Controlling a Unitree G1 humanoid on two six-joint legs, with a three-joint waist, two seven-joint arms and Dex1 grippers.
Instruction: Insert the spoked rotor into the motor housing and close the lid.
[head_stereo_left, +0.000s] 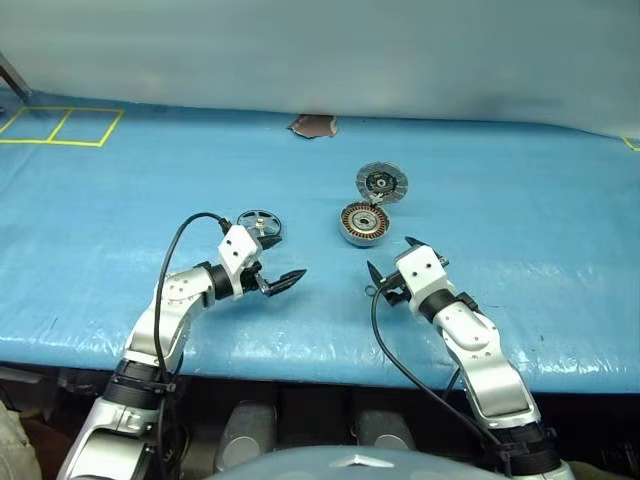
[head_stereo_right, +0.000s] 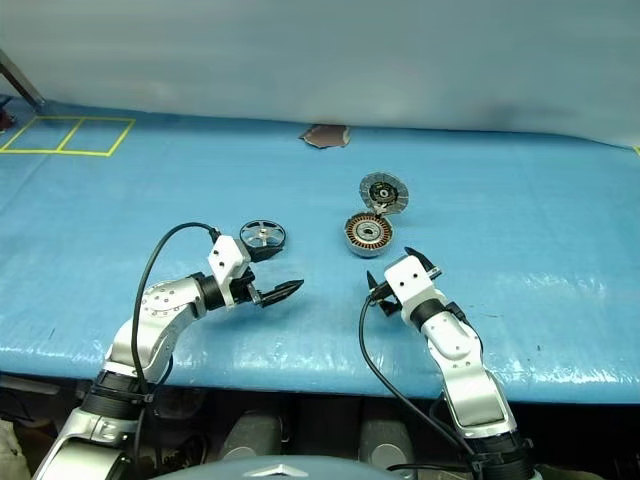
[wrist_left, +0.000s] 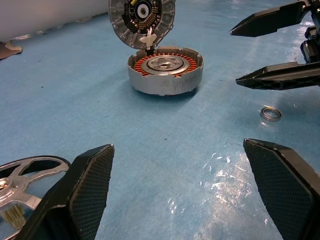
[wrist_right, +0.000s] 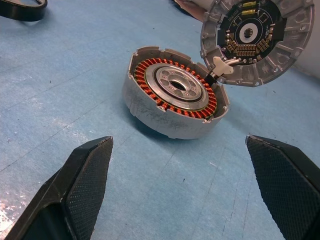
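Blue tarpaulin-like sheet (head_stereo_left: 520, 200) covers the table, slightly wrinkled and glossy. Yellow taped rectangles (head_stereo_left: 62, 126) sit at the far left corner.

Left gripper (head_stereo_left: 283, 284): near left of centre, hovering just above the sheet, its two black fingers spread wide and holding nothing, tips pointing to the right.

Spoked rotor (head_stereo_left: 260, 227): dark ring with silver spokes and hub, lying flat on the sheet just beyond the left gripper's wrist, apart from its fingers. In the left wrist view it lies beside one finger pad, not between the pads.

Brown scrap (head_stereo_left: 313, 125): flat patch at the far edge of the sheet, centre.

Motor housing (head_stereo_left: 364, 223): round silver-grey cup with copper-orange windings around a silver centre, standing on the sheet right of the rotor and well apart from it.

Lid (head_stereo_left: 382, 183): grey ribbed disc with dark hub, hinged at the housing's far rim and standing open, tilted back.

Small metal ring (wrist_left: 270, 113): lies on the sheet close to the right gripper's fingers.

Right gripper (head_stereo_left: 392, 256): near side of the housing, close to it but not touching, fingers spread apart and empty.
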